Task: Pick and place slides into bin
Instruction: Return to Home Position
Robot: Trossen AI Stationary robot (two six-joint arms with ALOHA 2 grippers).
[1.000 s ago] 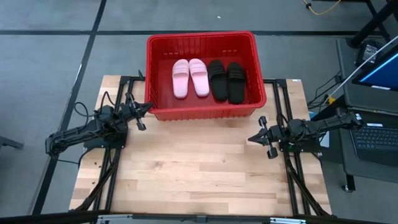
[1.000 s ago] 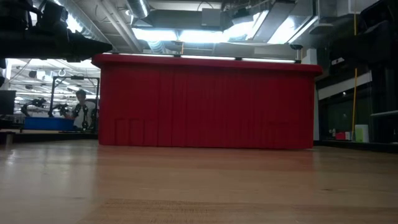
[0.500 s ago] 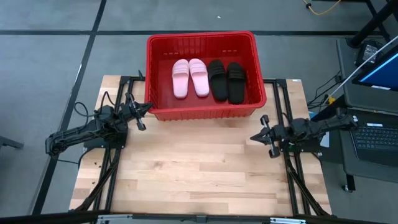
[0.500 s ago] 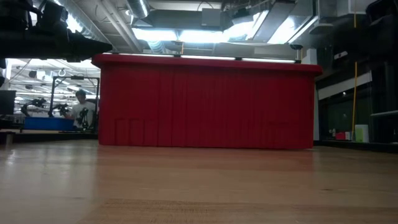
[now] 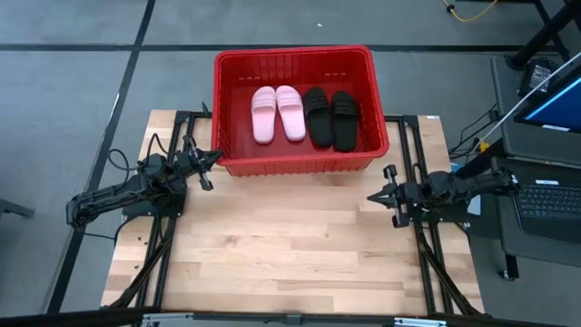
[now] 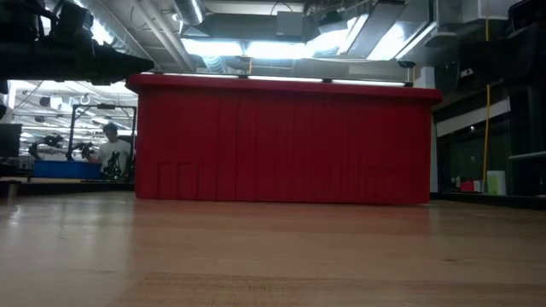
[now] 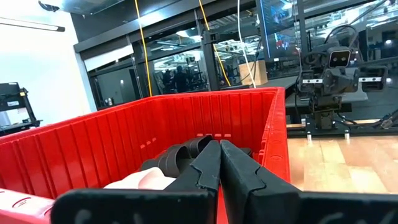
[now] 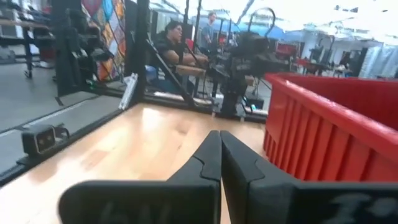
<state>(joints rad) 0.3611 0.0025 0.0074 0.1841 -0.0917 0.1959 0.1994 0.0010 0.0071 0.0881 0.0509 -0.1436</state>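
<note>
Neatly, slides [image 5: 316, 116] in bin [image 5: 292, 52], side by side (lengthwise front-to-back)

Two pale pink slides [image 5: 264, 113] and two matte black slides [image 5: 344, 118] lie straps up, side by side in a row, on the floor of the red bin [image 5: 300, 165]. The pink pair is on the half nearer the left end effector [image 5: 207, 163], the black pair nearer the right end effector [image 5: 381, 193]. The slotted, thick-rimmed bin stands upright, one front corner just beside the left end effector, the other near the right.
</note>
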